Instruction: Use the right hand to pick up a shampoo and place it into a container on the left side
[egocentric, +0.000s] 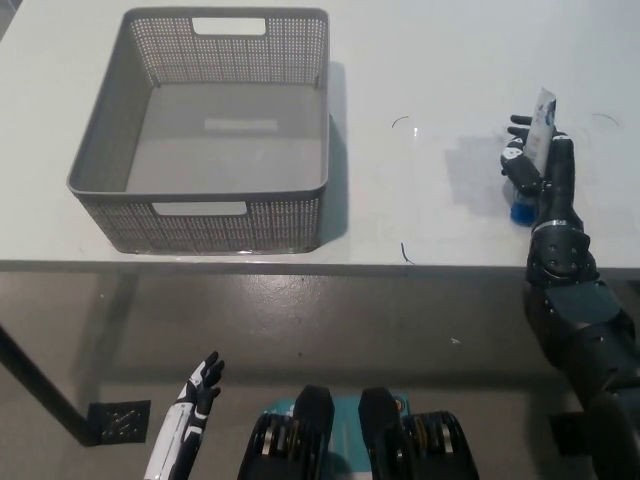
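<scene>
Right hand (535, 160) at 3 o'clock on the desk (430, 60), fingers (518, 125) grasping the shampoo (541, 115): white tube, blue cap at its lower end. Tube sits in the hand, well apart from the grey basket (200, 225) at 10 o'clock. Left hand (195, 400) rests at 7 o'clock below the desk edge, fingers released, holding nothing.

Perforated matt grey plastic basket (200, 225) on smooth white table (420, 60).
</scene>
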